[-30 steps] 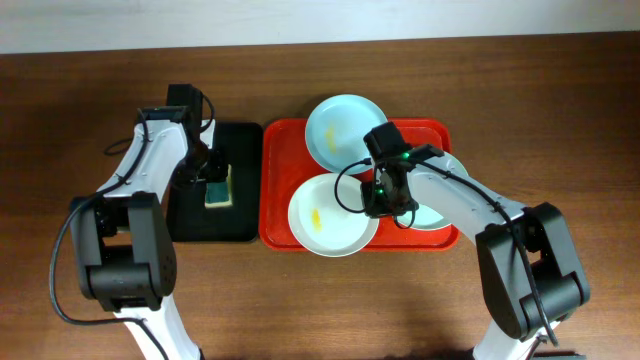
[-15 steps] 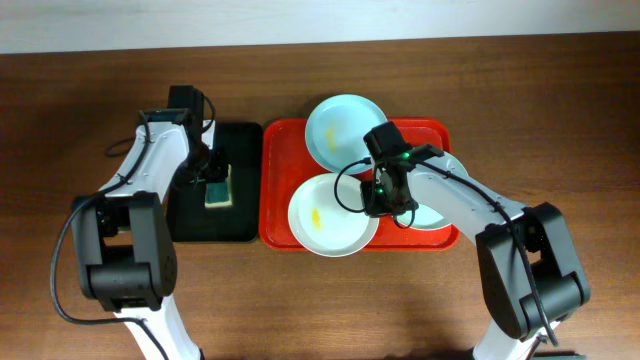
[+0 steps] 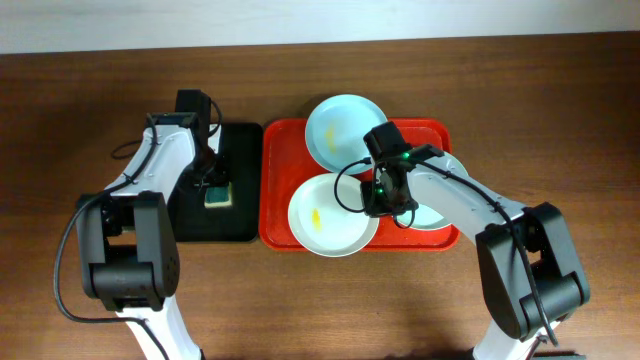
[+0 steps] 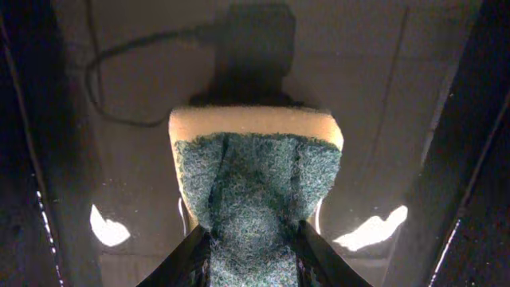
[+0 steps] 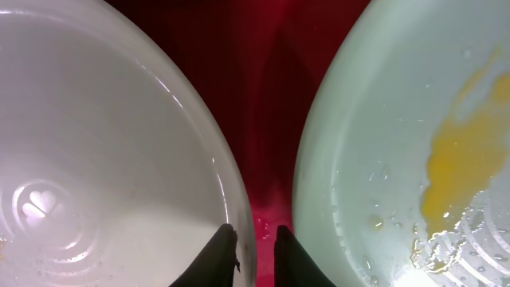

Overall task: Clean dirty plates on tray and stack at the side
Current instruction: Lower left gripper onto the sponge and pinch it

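Left jaws clamped on the sponge (image 4: 255, 159); right jaws nearly together, astride the white plate's rim

Overhead view: illumination is even and diffuse. The wooden surface (image 3: 560, 120) is uniformly lit, shadows beside the arms are soft, and focus is sharp throughout.

Left wrist view: dim. The sponge (image 4: 255, 199) is lit and sharp; the black tray (image 4: 119, 159) returns two bright glare patches low down and a dark mirrored outline above.

Right wrist view: bright close-up. A ringed glare spot sits on the white plate (image 5: 96, 159); the red tray (image 5: 271, 96) lies in shadow.
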Motion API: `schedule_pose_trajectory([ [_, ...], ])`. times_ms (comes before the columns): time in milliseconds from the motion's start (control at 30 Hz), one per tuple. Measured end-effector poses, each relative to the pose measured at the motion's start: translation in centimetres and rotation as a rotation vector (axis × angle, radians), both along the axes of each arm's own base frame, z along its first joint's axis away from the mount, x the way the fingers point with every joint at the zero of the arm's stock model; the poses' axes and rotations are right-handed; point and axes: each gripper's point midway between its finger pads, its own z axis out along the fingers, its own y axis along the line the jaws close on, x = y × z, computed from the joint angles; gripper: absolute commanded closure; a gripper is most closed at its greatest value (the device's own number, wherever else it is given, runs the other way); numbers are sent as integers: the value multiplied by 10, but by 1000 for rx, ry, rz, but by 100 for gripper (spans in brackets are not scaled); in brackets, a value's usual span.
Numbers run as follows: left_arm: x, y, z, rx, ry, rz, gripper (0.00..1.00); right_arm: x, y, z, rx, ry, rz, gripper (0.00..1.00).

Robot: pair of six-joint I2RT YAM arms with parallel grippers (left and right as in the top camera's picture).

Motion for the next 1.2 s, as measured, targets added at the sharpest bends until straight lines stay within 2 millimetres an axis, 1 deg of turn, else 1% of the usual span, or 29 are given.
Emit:
schedule_pose_trajectory([
  [233, -2, 0, -2, 0, 6, 0, 70, 0, 0, 0, 0, 0, 0, 81],
  [500, -5, 0, -8, 0, 9, 0, 69, 0, 0, 0, 0, 0, 0, 81],
  [533, -5, 0, -9, 0, 9, 0, 71, 0, 0, 0, 0, -1, 0, 81],
  [733, -7, 0, -11, 1, 13, -5, 98, 0, 0, 0, 0, 0, 0, 81],
  [767, -8, 0, -11, 1, 14, -5, 100, 0, 0, 0, 0, -1, -1, 81],
  [1133, -7, 0, -12, 1, 11, -4, 100, 1, 0, 0, 1, -3, 0, 81],
  [1167, -7, 0, -12, 1, 10, -4, 100, 1, 0, 0, 1, -3, -1, 80],
  [1200, -7, 0, -12, 1, 10, -4, 100, 1, 0, 0, 1, -3, 0, 76],
])
